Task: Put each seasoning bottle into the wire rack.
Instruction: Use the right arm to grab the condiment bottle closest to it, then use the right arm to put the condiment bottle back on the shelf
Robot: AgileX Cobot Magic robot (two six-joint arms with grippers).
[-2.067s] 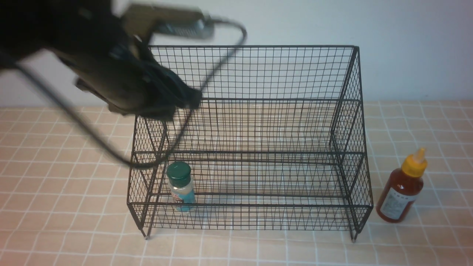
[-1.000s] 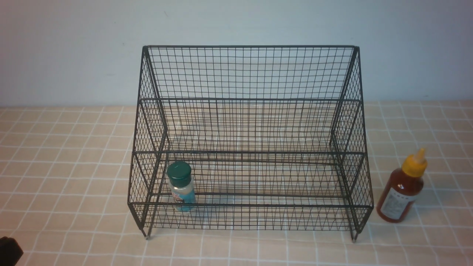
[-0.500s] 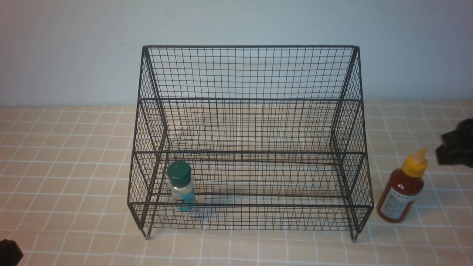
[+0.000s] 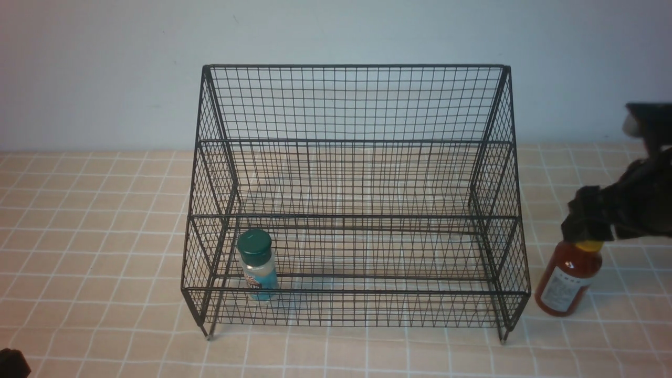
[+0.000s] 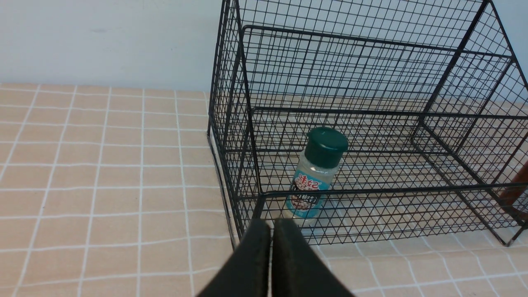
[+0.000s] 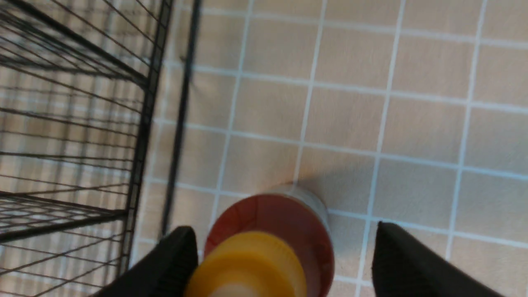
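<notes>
The black wire rack stands mid-table. The small clear shaker with dark green cap and teal label stands upright on the rack's lowest tier at its left end; it also shows in the left wrist view. The red-brown sauce bottle with yellow cap stands on the table just right of the rack. My right gripper is open directly over its cap; in the right wrist view the fingers straddle the bottle without touching. My left gripper is shut and empty, high at the front left.
The table carries a peach tiled cloth with a pale wall behind. The rack's right side stands close beside the sauce bottle. The left arm's tip shows at the front left corner.
My left arm has withdrawn from above the rack to the front left corner. My right gripper has come in from the right and now hangs over the sauce bottle's cap.
</notes>
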